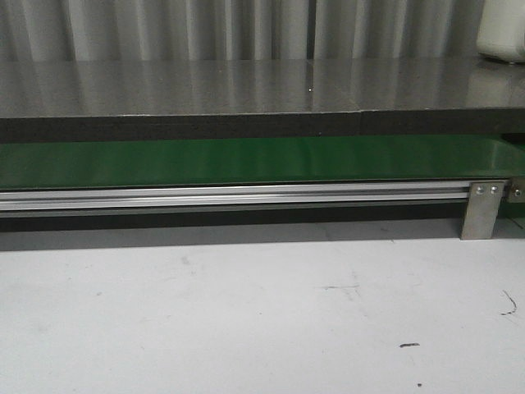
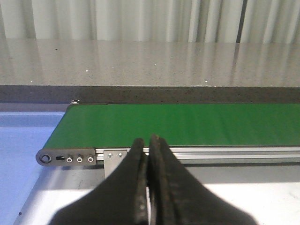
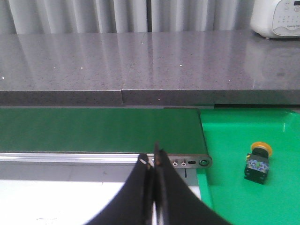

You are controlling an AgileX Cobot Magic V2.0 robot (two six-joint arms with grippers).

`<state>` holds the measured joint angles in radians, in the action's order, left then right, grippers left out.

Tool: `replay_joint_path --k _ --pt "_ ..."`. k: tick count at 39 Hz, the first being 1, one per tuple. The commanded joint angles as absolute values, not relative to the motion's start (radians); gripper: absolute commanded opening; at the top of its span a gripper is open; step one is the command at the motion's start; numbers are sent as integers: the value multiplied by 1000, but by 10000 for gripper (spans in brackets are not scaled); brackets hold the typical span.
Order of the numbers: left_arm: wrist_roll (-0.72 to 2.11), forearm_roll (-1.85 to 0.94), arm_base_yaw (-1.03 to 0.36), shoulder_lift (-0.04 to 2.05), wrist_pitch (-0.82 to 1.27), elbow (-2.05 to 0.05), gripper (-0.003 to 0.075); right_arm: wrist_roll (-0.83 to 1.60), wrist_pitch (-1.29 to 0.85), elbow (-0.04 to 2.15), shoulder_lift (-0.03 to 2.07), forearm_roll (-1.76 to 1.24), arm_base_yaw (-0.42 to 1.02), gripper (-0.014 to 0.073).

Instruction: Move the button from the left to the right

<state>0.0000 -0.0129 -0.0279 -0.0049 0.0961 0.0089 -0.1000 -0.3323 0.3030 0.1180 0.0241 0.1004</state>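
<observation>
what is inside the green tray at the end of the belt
Only the button shows in the green tray, standing on its floor in the right wrist view. The tray's near part, behind the right gripper, is covered.

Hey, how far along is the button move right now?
Looks done: the button sits in the green tray past the belt's right end. Nothing in hand: left gripper and right gripper are shut and empty. Nothing visibly left.

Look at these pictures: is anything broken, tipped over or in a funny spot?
Nothing looks broken or spilled. The button sits in the green tray past the belt's end, not on the belt. Both grippers, left and right, are shut and empty.
</observation>
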Motion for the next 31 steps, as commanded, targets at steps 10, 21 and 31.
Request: replay_joint_path --k 10,21,31 --pt "-14 -18 -26 -23 20 36 -21 -94 -243 330 130 24 99 -67" --pt "-14 -18 -26 -23 20 36 -21 50 -103 186 84 -100 98 -67" --pt "-14 -18 -26 -23 20 36 -21 90 -75 -22 -29 -151 98 -67"
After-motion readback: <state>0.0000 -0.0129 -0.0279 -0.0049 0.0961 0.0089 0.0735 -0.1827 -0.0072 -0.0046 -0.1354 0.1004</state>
